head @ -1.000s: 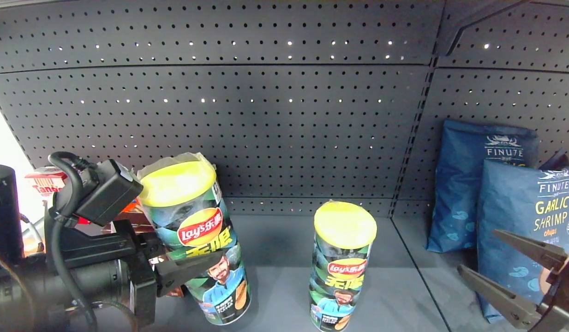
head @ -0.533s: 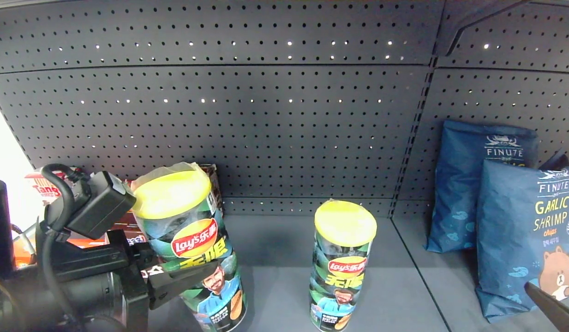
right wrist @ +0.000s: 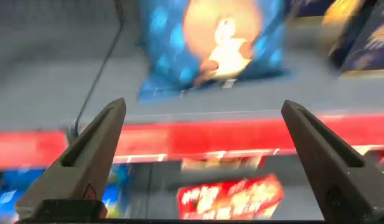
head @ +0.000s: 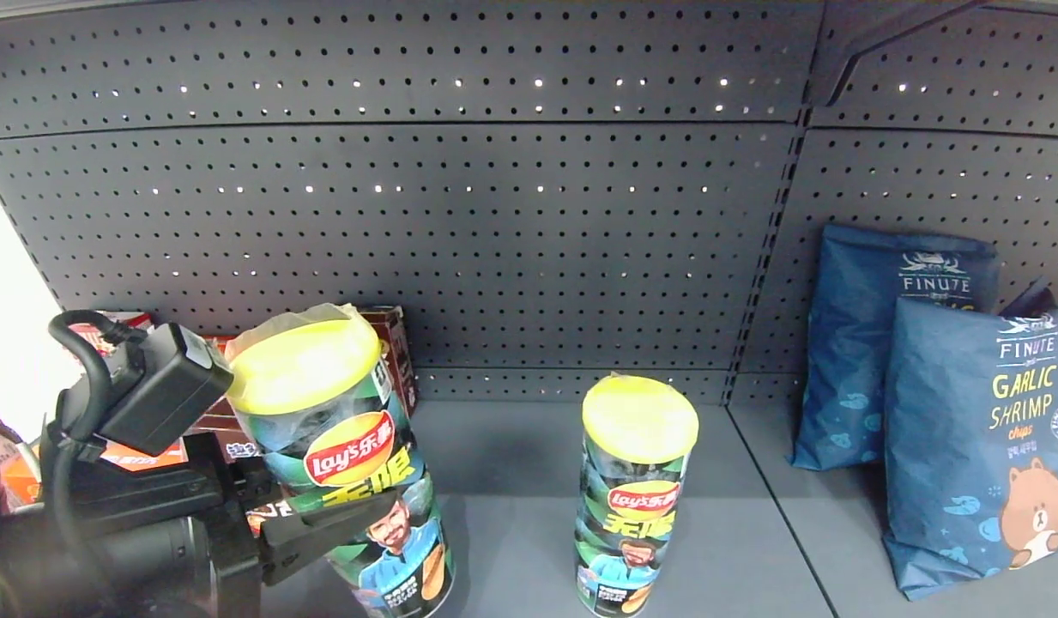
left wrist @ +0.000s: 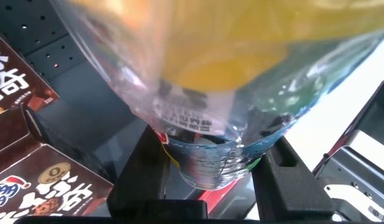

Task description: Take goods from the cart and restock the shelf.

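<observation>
At the lower left of the head view, the left gripper [left wrist: 211, 177] clamps its jaws low on a chip can [head: 340, 446]. It holds the can nearly upright above the shelf [head: 511, 515], probably so it can stand left of the second can [head: 636, 498]. The right gripper [right wrist: 204, 155] has its jaws spread wide, holding nothing.

— Which one have you got?
— A chips can [head: 340, 446] with a yellow lid, a green and blue label and clear film around it. My left fingers [head: 323, 525] clamp it low on the body. It leans, lid toward the left, over the left part of the shelf [head: 511, 532].
— And the other?
— The second chips can [head: 636, 493], same look, stands upright mid-shelf, well apart to the right.
</observation>
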{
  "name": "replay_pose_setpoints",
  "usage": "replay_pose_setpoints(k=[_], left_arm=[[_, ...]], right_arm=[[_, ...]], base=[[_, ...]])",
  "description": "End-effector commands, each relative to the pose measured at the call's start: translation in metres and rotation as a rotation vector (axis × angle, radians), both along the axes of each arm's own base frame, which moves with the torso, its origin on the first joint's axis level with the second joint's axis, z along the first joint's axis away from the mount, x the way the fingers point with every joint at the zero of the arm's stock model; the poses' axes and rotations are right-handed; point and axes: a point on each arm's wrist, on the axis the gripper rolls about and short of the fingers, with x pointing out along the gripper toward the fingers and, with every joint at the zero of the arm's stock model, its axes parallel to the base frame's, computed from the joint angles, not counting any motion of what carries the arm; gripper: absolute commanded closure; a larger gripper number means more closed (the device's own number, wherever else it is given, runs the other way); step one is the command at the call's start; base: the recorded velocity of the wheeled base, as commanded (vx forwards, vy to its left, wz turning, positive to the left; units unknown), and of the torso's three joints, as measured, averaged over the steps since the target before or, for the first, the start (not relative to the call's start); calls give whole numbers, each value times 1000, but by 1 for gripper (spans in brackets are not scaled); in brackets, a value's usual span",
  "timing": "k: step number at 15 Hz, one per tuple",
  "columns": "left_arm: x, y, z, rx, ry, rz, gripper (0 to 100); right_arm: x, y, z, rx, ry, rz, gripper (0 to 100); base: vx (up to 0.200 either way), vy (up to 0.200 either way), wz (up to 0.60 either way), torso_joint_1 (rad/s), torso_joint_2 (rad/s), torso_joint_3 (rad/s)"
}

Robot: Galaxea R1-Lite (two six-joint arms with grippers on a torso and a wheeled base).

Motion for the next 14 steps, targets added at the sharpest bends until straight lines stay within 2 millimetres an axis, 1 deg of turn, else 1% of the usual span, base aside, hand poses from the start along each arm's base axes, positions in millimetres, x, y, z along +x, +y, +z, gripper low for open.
replay_pose_setpoints(k=[1,2,3,4,5,8,14], left_arm=[[-1,0,1,-1,-3,0,100],[-1,0,0,0,-2,0,100],[-1,0,0,-1,-3,0,100],[-1,0,0,-1,-3,0,100],[-1,0,0,-1,-3,0,100],[-1,0,1,-2,-7,1,100],[-2,3,4,11,-34,69,100]], right_arm=[[-8,0,0,-15,-86,-7,0],[-8,0,1,-25,-85,2,0],[-8,1,0,-35,-87,50,0],[-7,3,0,-45,-89,117,0],[-7,5,-1,-70,-97,220,0],[-7,5,-1,-66,-99,208,0],[-7,5,-1,-66,-99,206,0]], base=[[0,0,0,0,0,0],[0,0,0,0,0,0],[0,0,0,0,0,0],[0,0,0,0,0,0],[0,0,0,0,0,0],[0,0,0,0,0,0],[0,0,0,0,0,0]])
